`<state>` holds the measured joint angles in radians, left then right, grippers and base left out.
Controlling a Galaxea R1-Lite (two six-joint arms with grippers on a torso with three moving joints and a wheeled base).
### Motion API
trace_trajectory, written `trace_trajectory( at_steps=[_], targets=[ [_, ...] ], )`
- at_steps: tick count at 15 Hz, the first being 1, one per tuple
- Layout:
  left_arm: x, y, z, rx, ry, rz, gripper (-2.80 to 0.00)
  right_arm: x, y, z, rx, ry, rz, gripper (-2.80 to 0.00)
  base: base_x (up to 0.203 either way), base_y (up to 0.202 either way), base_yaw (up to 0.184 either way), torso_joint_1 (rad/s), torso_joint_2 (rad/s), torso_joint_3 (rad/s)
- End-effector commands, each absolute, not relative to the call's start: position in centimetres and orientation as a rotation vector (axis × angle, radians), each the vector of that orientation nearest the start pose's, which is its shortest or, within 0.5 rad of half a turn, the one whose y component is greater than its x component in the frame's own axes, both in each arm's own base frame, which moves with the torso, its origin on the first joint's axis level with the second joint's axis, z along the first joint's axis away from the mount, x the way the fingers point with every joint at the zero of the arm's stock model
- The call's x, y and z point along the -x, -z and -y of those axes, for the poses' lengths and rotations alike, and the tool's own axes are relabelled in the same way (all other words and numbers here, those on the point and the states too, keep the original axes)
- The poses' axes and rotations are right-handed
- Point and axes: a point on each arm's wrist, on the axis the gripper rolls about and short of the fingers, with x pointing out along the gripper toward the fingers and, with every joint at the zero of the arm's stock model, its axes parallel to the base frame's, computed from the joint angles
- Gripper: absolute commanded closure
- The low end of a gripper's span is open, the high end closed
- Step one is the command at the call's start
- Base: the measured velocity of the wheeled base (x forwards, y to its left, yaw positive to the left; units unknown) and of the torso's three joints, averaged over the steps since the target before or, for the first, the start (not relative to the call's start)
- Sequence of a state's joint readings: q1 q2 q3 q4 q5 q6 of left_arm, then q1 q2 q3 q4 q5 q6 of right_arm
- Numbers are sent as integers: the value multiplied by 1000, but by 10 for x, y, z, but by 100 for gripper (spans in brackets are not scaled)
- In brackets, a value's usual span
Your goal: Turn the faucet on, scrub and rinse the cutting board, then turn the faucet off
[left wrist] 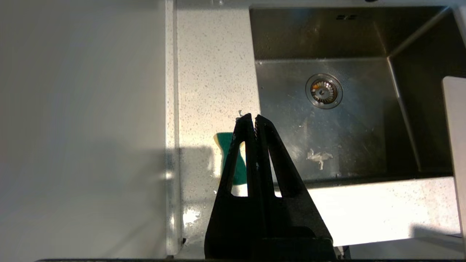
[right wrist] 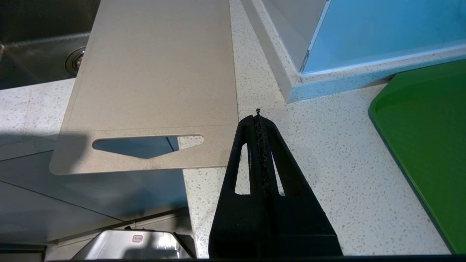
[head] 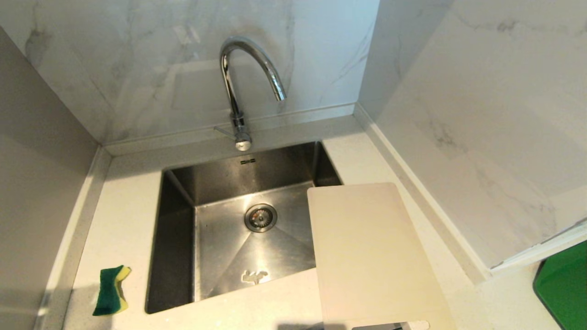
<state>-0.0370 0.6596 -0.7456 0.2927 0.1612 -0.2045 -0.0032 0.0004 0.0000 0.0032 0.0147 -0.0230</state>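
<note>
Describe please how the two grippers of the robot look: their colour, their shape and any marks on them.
Both are matte black. The left gripper has two long fingers tapering to a narrow tip from a broad base, each with a slim triangular cut-out. The right gripper has the same tapered, cut-out form, and rough dark crumbs line the seam between its fingers. No cables, labels or printed markings show on either.

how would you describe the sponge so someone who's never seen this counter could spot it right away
Start at the steel sink set in the speckled white counter, below the chrome faucet. On the counter strip to the sink's left, near the front edge, lies the sponge. It is small, dark green with a yellow layer, unlike the large cream cutting board on the sink's right.
</note>
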Motion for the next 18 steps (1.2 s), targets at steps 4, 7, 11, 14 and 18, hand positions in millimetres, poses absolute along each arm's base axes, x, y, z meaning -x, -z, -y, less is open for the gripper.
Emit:
trace_trajectory(
  at_steps=[4,7,11,14,18],
  targets=[
    [-29,-241,-2,179,-108,-79,0,23,-75,0,23,-12,-3,0,0,0,0,0,0,0],
    [-21,-225,-1,170,-51,-71,0,23,-75,0,23,-12,-4,0,0,0,0,0,0,0],
    [-17,-200,-1,142,-33,-106,0,23,-75,0,23,-12,-3,0,0,0,0,0,0,0],
    [-8,-191,-1,137,-1,-85,0,23,-75,0,23,-12,-4,0,0,0,0,0,0,0],
    [5,-156,-1,104,-12,-91,0,23,-75,0,23,-13,-3,0,0,0,0,0,0,0]
  ],
)
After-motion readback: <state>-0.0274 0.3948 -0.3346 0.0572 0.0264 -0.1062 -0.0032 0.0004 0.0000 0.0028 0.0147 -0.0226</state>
